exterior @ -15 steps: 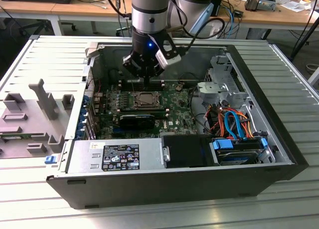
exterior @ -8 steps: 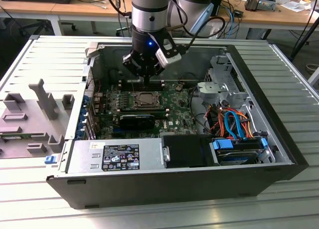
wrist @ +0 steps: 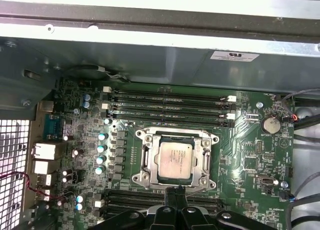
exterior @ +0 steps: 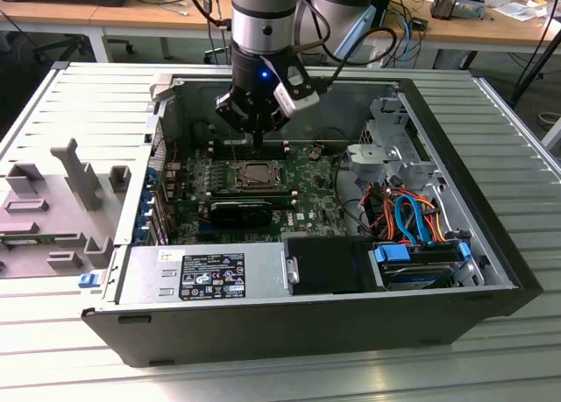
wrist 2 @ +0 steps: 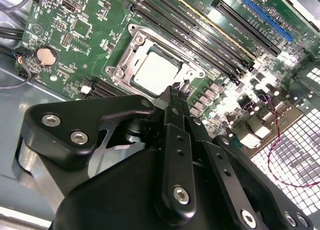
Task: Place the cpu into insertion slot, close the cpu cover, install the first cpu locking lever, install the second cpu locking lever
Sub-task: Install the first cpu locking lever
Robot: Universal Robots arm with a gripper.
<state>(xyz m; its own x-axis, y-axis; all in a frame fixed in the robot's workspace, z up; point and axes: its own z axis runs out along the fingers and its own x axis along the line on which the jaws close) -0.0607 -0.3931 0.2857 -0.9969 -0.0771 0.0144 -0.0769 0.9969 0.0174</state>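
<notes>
The cpu lies flat in the insertion slot, its silver-grey top showing through the cut-out of the cpu cover, which lies down around it. In the second wrist view the cpu sits inside the silver cover. My gripper is shut, its two black fingers pressed together at one edge of the socket frame. The gripper tips stand just off the chip's side. In the exterior view the gripper hangs straight down over the far edge of the socket. Nothing is between the fingers.
The green motherboard lies in an open black computer case. Long black memory slots run on both sides of the socket. A black heatsink block, a power supply, coloured cables and a drive cage surround it.
</notes>
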